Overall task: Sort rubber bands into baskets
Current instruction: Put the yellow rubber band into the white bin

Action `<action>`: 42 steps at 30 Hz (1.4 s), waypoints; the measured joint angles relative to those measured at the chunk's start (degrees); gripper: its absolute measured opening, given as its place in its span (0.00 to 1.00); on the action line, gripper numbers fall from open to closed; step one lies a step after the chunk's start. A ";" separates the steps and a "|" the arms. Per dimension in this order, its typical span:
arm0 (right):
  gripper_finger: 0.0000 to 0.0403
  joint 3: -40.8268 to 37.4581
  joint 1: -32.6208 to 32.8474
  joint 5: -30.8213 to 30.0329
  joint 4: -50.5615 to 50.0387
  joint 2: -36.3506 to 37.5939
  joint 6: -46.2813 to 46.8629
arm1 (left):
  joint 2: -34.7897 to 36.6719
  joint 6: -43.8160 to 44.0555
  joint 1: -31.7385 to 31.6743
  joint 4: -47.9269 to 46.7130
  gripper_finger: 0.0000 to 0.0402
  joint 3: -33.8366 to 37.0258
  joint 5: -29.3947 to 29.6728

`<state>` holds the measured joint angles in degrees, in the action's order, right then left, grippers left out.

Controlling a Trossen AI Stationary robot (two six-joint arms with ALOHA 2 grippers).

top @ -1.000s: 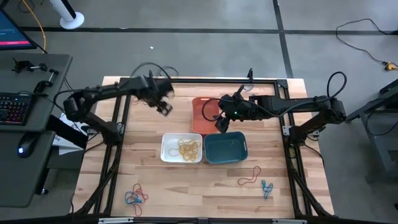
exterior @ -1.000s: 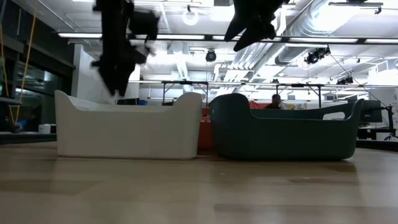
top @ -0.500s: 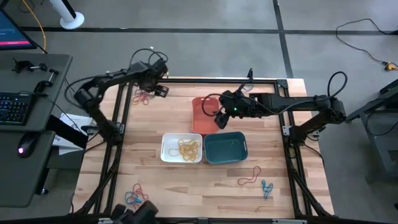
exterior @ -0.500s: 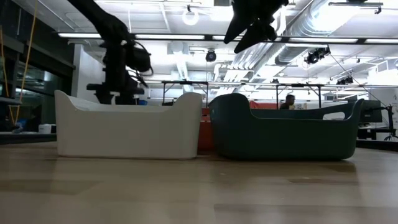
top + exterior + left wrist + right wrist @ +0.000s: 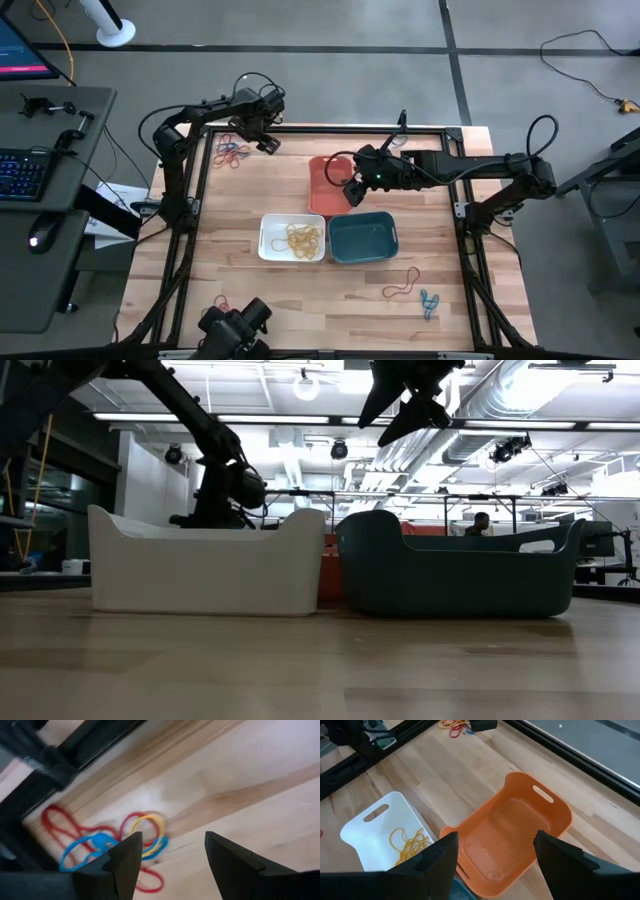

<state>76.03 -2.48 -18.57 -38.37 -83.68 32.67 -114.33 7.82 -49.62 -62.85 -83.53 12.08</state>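
Observation:
A pile of red, blue and yellow rubber bands (image 5: 232, 152) lies on the table at the far left corner; it also shows in the left wrist view (image 5: 107, 850). My left gripper (image 5: 267, 143) hovers just right of the pile, open and empty (image 5: 172, 865). My right gripper (image 5: 351, 190) is open and empty above the empty orange-red basket (image 5: 322, 182), which also shows in the right wrist view (image 5: 520, 835). The white basket (image 5: 268, 240) holds yellow bands (image 5: 303, 238). The teal-blue basket (image 5: 363, 238) stands to the right of the white one.
A red band (image 5: 400, 284) and blue bands (image 5: 428, 301) lie on the table near right. A dark object (image 5: 235, 326) at the near left edge covers most of another band pile (image 5: 219, 299). Black frame rails (image 5: 330, 128) run along the table's edges.
My left gripper has swung toward the table's far left corner and gone down beside the band pile there. The dark object has come in over the near left edge and now covers most of the band pile there. My right gripper has stayed over the orange-red basket.

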 joint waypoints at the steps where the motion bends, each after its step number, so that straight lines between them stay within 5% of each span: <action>1: 0.62 0.00 0.02 -0.22 0.00 0.00 0.38 | -0.14 0.01 0.01 0.22 0.52 -0.02 -0.07; 42: 0.62 0.00 0.39 -2.71 -0.02 0.00 3.57 | -3.12 4.08 -5.31 0.53 0.39 0.07 -8.70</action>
<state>76.03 -2.09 -21.28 -38.39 -83.68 36.25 -117.45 11.90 -54.93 -62.33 -83.46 3.39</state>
